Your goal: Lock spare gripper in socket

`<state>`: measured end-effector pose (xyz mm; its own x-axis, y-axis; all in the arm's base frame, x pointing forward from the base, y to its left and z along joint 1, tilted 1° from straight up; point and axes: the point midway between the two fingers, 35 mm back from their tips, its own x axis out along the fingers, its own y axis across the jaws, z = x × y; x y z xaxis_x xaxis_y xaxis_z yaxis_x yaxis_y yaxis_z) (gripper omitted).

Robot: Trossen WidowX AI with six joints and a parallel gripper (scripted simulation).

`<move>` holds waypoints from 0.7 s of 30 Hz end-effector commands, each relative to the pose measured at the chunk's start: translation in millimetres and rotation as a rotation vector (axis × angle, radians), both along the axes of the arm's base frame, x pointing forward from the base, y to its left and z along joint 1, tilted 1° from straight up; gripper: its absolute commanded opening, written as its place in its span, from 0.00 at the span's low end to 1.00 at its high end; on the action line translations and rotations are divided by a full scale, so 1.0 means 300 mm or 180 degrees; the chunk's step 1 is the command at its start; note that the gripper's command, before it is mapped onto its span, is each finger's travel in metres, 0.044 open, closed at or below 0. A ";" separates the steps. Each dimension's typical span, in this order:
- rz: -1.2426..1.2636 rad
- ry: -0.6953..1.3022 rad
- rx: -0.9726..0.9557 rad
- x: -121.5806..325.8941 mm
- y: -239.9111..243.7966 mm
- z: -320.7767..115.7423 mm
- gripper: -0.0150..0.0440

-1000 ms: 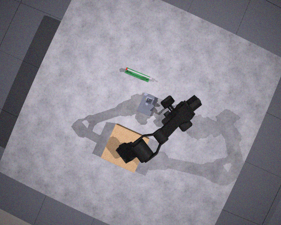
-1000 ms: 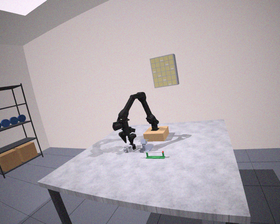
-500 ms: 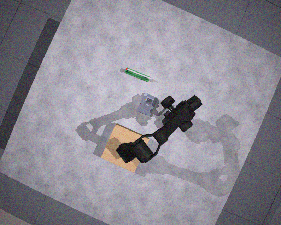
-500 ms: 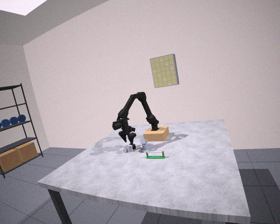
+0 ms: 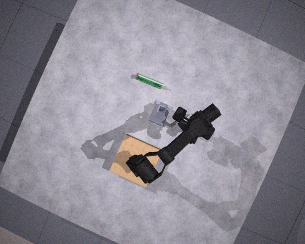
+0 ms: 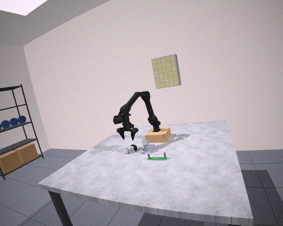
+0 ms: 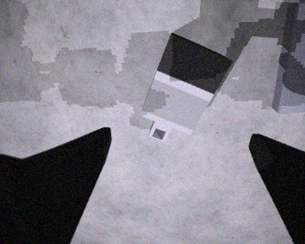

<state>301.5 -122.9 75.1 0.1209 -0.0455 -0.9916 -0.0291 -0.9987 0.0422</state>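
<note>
The mount (image 5: 157, 115) (image 6: 149, 149) is a blue-grey block with an upright socket on the table; its edge shows at the right of the wrist view (image 7: 293, 103). A small dark grey spot (image 6: 148, 141) shows at the socket top; how the pin sits is too small to tell. The spare gripper (image 6: 130, 149) (image 7: 178, 100) lies on the table beside the mount, with a dark end, a pale body and a small spigot (image 7: 153, 132) with a square hole. My gripper (image 6: 128, 139) (image 7: 180, 137) is open and empty, above the spare gripper and not touching it.
A green stand (image 5: 149, 83) (image 6: 157, 159) carries a pale rod with a red end, on the mount's side away from the arm's base. The wooden base block (image 5: 121, 162) (image 6: 156, 138) stands behind the mount. The arm hides part of the table in the overhead view.
</note>
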 end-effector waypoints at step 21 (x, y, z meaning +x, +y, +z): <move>0.6242 0.0006 -0.2785 -0.007 0.002 0.047 1.00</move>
<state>306.3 -125.3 86.0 0.4212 -0.1691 -0.8910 0.8629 -0.2277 0.4512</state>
